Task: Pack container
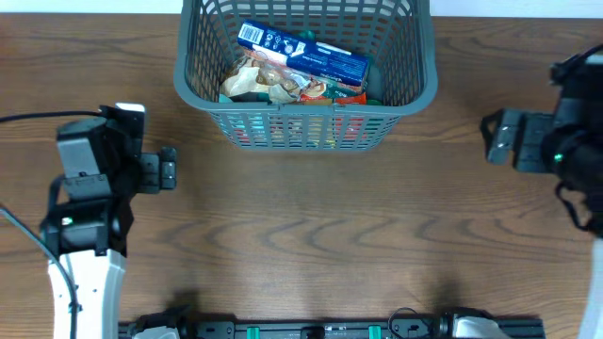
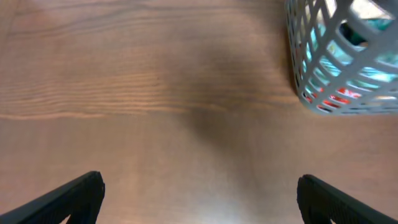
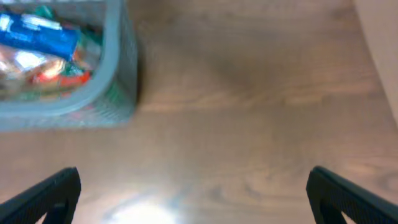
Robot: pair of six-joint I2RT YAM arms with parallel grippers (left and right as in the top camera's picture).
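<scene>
The container [image 1: 188,71] is a grey slotted basket at the far middle of the table. It holds several food packets, with a blue packet [image 1: 306,54] lying on top. Its corner shows in the left wrist view [image 2: 311,93] and in the right wrist view [image 3: 115,68]. My left gripper [image 1: 166,173] is open and empty, left of the basket and apart from it; its fingers frame bare wood in its own view [image 2: 199,199]. My right gripper [image 1: 495,137] is open and empty, right of the basket; its fingers also frame bare wood [image 3: 193,196].
The wooden table [image 1: 311,235] stretches in front of the basket. A black rail with green clips [image 1: 311,330] runs along the near edge. A pale wall edge [image 3: 379,56] shows at the right of the right wrist view.
</scene>
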